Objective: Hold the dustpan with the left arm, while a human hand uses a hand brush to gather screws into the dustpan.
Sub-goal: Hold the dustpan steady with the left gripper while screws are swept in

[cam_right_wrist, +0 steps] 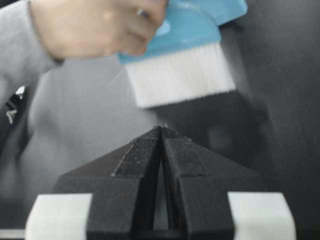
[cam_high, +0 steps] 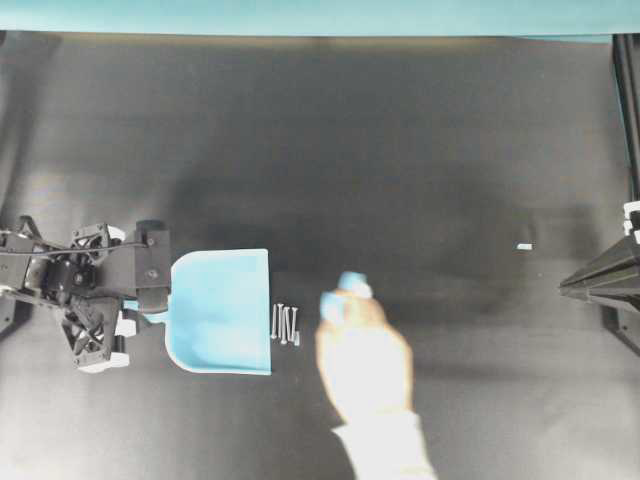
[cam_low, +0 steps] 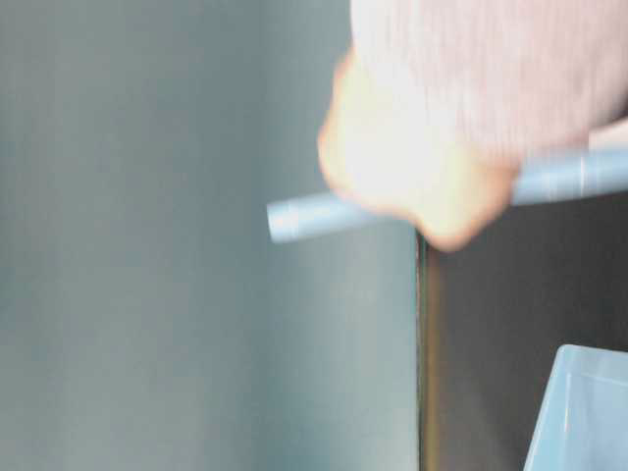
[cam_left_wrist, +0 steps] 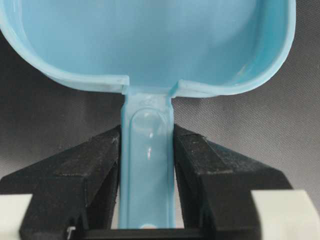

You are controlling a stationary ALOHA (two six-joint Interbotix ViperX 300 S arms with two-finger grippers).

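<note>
Holding step done: left gripper [cam_left_wrist: 147, 200] clamped on the handle of the dustpan [cam_high: 222, 310], jaws pressed to both sides of it. Dustpan flat on the bench [cam_high: 330, 140] near its left edge, mouth facing right. Sweeping still ahead: screws [cam_high: 286, 323] bunched on the bench just outside the front edge, none seen inside. Human hand [cam_high: 362, 350] near their right, gripping the hand brush [cam_right_wrist: 182, 52], bristles down. Right gripper [cam_right_wrist: 161, 150] shut on nothing, parked at the right edge.
</note>
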